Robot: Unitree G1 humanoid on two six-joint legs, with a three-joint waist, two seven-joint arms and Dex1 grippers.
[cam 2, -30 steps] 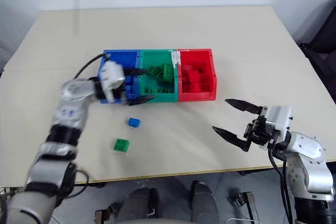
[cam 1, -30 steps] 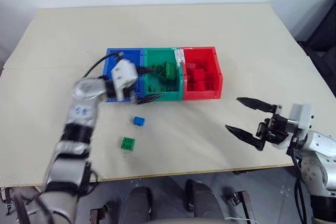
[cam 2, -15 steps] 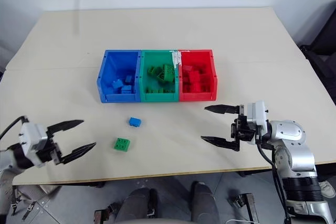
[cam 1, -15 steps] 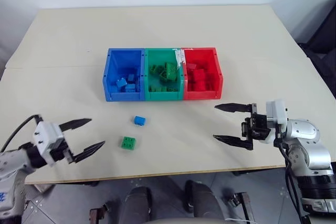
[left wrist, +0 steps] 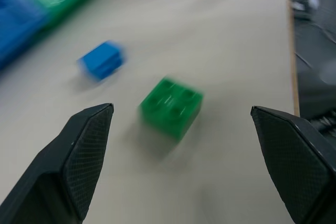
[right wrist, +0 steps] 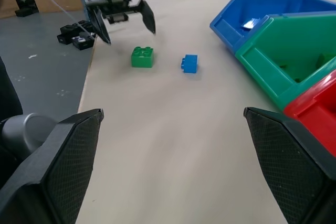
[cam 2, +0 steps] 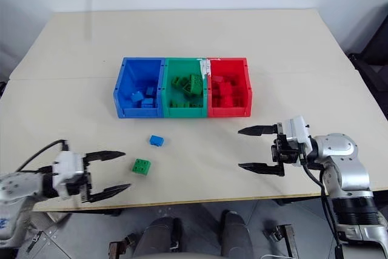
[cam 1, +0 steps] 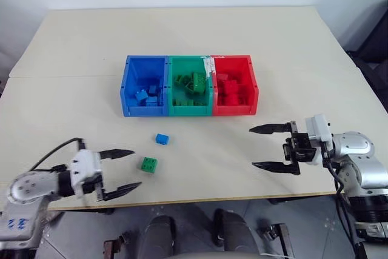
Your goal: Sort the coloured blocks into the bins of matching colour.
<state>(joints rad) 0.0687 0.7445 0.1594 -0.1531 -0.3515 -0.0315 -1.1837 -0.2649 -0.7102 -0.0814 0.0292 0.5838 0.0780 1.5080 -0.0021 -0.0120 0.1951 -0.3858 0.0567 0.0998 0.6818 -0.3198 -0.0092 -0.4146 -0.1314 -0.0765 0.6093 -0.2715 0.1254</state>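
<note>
Three joined bins stand mid-table: blue bin (cam 1: 143,85), green bin (cam 1: 190,85) and red bin (cam 1: 233,85), each holding several blocks of its own colour. A loose blue block (cam 1: 161,139) and a loose green block (cam 1: 148,164) lie on the table in front of the blue bin. My left gripper (cam 1: 123,171) is open and empty at the table's near left edge, pointing at the green block (left wrist: 170,107) just beyond its fingertips. My right gripper (cam 1: 264,147) is open and empty at the near right, pointing left across the table.
The beige table (cam 1: 194,34) stretches bare behind the bins. Its near edge (cam 1: 200,197) runs just under both grippers. A dark chair (cam 1: 374,47) stands past the right edge.
My left arm has drawn back from the blue bin to the table's near left edge and then edged right toward the green block. My right gripper turned to point left.
</note>
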